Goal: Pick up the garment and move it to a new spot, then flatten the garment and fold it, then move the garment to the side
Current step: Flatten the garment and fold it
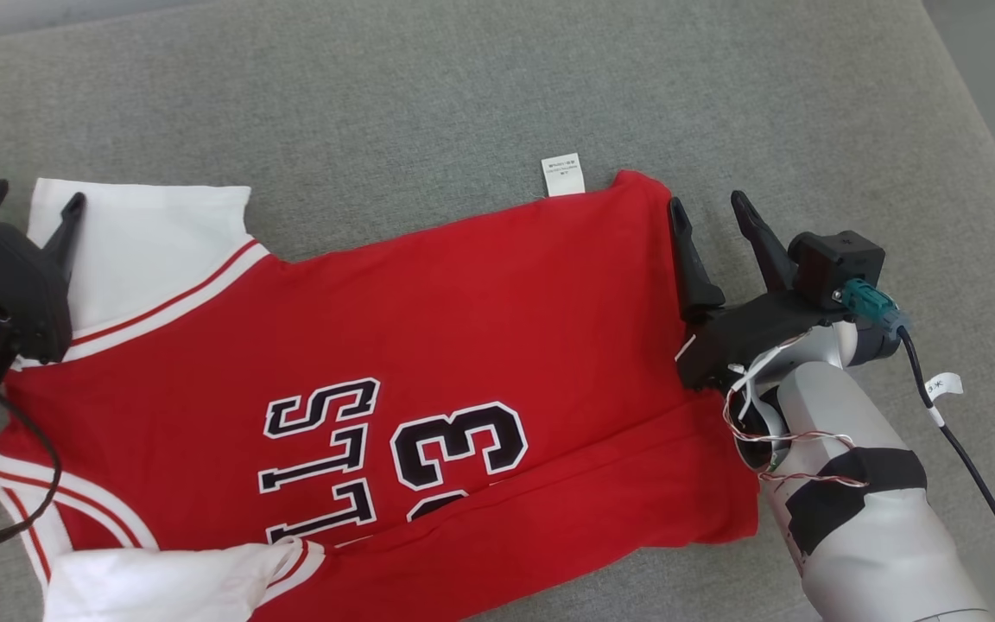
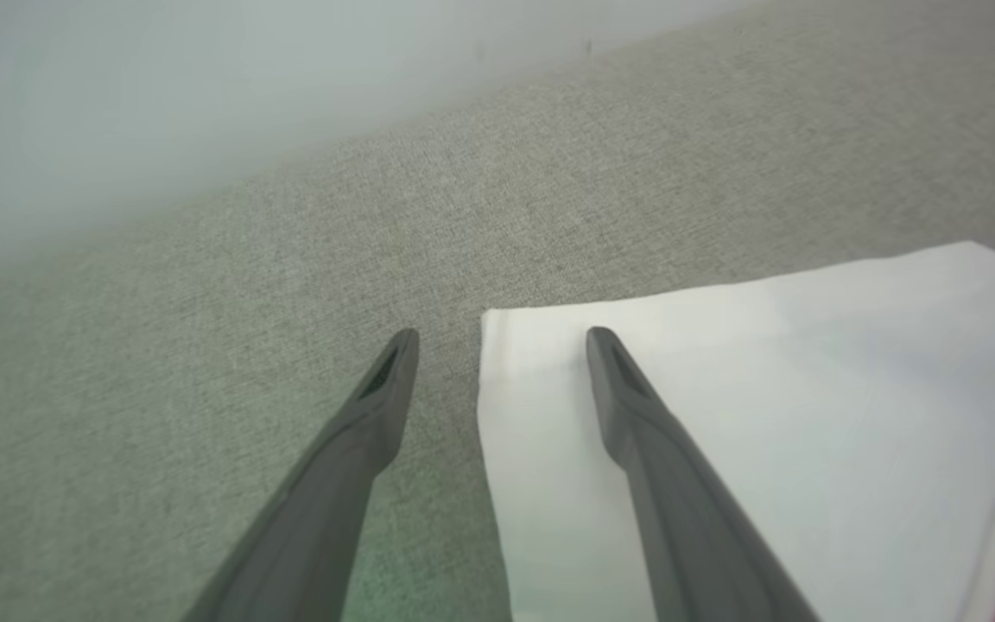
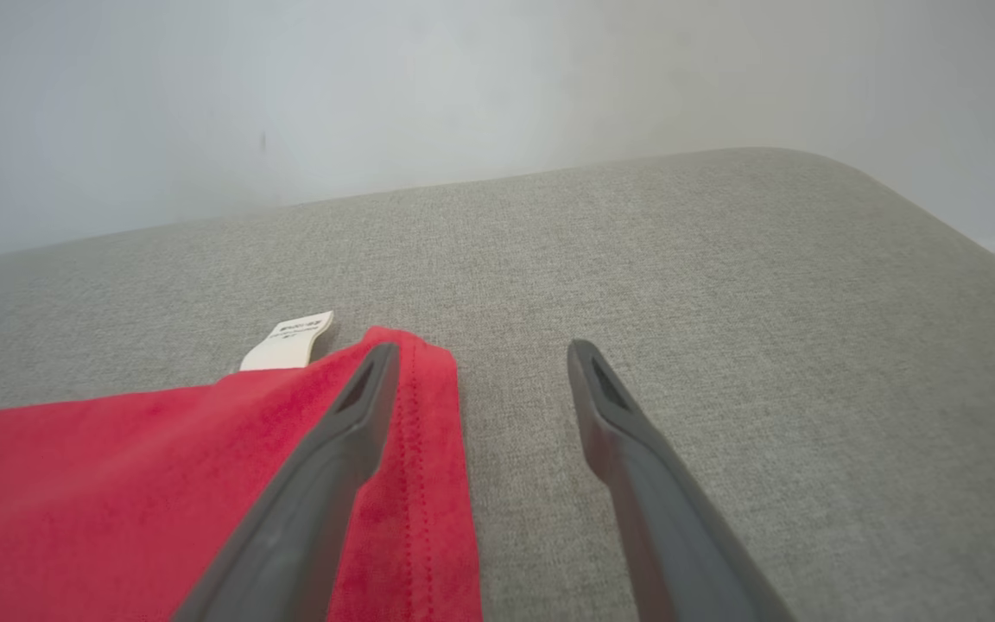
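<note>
The garment [image 1: 428, 328] is a red jersey with white sleeves and black-and-white lettering, lying on the grey cushion [image 1: 463, 104] with its near side folded over the front. My right gripper [image 1: 709, 207] stands open over the jersey's red hem corner [image 3: 415, 449]; one finger lies over the fabric, the other over bare cushion. My left gripper [image 1: 35, 199] is open at the far white sleeve [image 2: 765, 415], one finger above the sleeve's edge, the other above the cushion. Neither holds any cloth. A white care label [image 1: 563, 175] sticks out from the far side seam [image 3: 286, 341].
The cushion's rounded right edge [image 3: 938, 233] drops off toward a pale floor. A pale wall [image 3: 377, 86] rises behind the cushion. A black cable [image 1: 972, 466] trails from my right wrist, another loops at the left [image 1: 31, 510].
</note>
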